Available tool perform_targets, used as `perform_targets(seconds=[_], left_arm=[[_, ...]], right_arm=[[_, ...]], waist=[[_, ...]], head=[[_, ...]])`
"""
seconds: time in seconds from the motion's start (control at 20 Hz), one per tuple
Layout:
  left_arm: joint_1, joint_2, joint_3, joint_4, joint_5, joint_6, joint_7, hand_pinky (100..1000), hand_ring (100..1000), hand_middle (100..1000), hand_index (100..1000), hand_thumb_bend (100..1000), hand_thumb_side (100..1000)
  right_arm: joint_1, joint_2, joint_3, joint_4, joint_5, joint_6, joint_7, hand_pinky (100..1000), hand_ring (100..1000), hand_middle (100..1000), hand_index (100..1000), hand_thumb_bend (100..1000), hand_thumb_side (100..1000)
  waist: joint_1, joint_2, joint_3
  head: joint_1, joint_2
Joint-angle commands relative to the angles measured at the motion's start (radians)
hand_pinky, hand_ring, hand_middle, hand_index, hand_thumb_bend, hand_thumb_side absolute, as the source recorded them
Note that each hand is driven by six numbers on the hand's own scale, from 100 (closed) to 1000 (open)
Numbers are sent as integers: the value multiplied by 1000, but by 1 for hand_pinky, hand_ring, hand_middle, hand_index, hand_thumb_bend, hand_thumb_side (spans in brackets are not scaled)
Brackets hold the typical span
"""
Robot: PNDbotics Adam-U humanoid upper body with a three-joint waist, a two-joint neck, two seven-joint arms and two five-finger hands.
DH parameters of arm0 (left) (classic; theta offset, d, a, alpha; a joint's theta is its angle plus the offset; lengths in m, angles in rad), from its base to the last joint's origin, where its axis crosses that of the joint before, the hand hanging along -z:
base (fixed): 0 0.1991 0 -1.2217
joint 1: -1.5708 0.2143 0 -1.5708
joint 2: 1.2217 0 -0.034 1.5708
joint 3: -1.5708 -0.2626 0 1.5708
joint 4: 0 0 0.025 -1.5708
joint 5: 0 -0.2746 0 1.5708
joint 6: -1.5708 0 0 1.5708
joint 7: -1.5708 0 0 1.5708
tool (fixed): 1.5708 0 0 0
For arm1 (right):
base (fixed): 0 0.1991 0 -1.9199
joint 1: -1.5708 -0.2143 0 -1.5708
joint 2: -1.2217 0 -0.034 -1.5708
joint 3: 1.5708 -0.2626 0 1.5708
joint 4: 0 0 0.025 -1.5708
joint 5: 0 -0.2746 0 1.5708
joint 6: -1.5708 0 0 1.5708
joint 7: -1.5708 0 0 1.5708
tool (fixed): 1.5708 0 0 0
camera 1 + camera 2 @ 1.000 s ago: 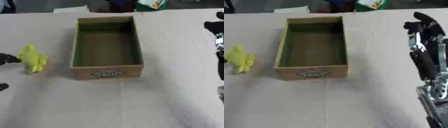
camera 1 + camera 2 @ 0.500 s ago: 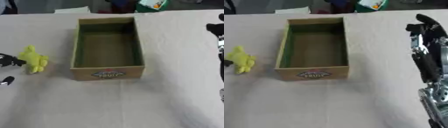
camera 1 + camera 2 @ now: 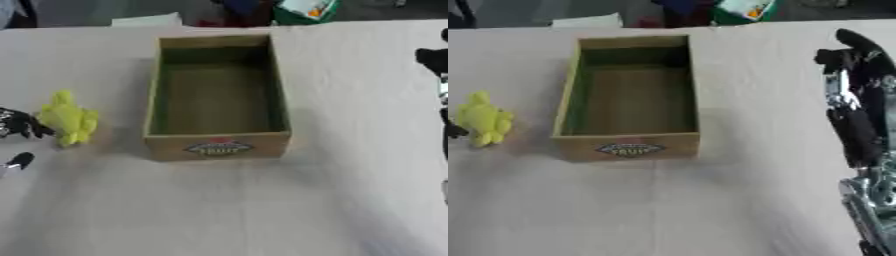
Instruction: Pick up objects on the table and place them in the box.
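A yellow soft toy (image 3: 68, 119) lies on the table left of an open cardboard box (image 3: 217, 143) with a printed label on its front wall; nothing lies inside the box. My left hand (image 3: 17, 125) enters at the left edge. Its dark fingers reach the toy's left side, and the thumb tip (image 3: 19, 160) sits lower, apart from the toy. The fingers are not curled round the toy. My right hand (image 3: 852, 95) stands at the right edge with its fingers bent and their tips pointing left, holding nothing, well right of the box.
A green and white package (image 3: 745, 9), a white sheet (image 3: 147, 20) and dark items lie along the table's far edge. Bare beige tabletop (image 3: 219, 210) spreads in front of the box and between the box and my right hand.
My left hand has crept rightward up to the toy, and its thumb has come up closer. The toy and the box have not moved. My right hand has barely shifted.
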Motion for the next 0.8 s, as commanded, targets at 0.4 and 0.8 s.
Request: perform_targets(seconds=[0.4, 0.8], left_arm=[[-41, 66, 57, -53, 30, 27, 46, 524, 735, 765, 986, 382, 450], [-86, 74, 66, -59, -88, 62, 116, 595, 814, 845, 1000, 532, 524]], right_arm=[[-3, -15, -5, -20, 8, 2, -1, 901, 784, 581, 840, 100, 574], [-7, -15, -1, -20, 9, 3, 6, 903, 785, 580, 837, 100, 574]], waist=[[3, -14, 2], [7, -3, -6]], head=[[6, 5], [20, -6]])
